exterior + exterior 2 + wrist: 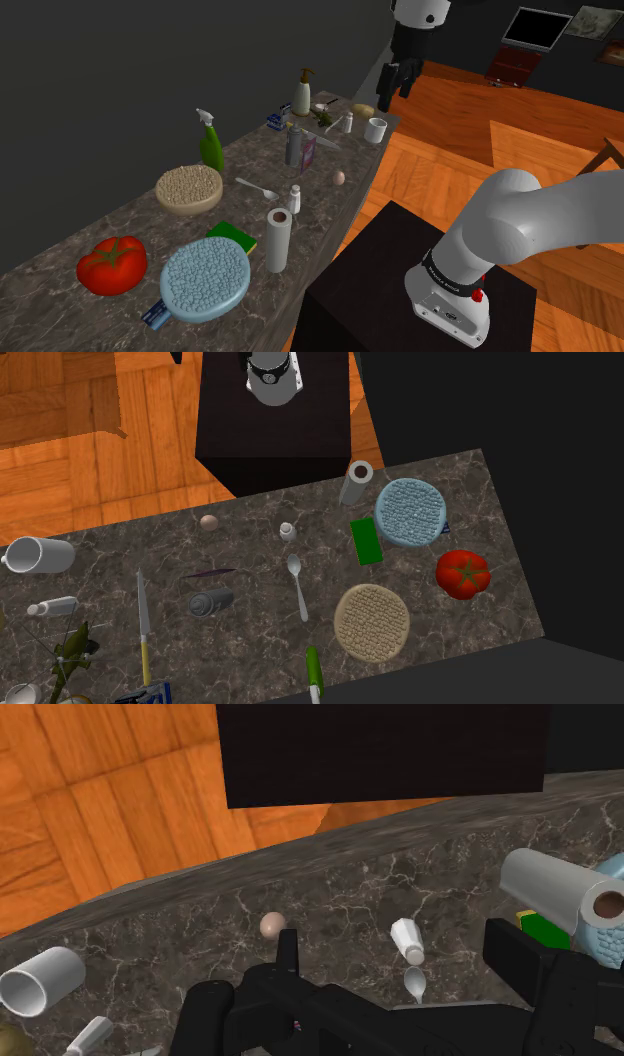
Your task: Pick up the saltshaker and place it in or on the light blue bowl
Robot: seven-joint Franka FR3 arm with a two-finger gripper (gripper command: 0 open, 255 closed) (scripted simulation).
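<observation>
The saltshaker (295,197) is a small white bottle with a grey cap, standing upright near the counter's front edge, between an egg (339,177) and a paper towel roll (277,240). The light blue bowl (205,278) has a rough textured surface and sits beyond the roll, beside a tomato (112,264). My black gripper (394,84) hangs open and empty high above the counter, with the shaker below. In the wrist view the saltshaker (407,940) lies far below between the spread fingers (288,949), with the bowl's rim (612,936) off to one side.
A tan bowl (372,622), a spoon (296,584), a green sponge (366,540) and a dark can (210,601) surround the shaker (287,531). A mug (40,555), a knife (144,627) and a spray bottle (210,142) lie farther off. The black stand (400,270) borders the counter.
</observation>
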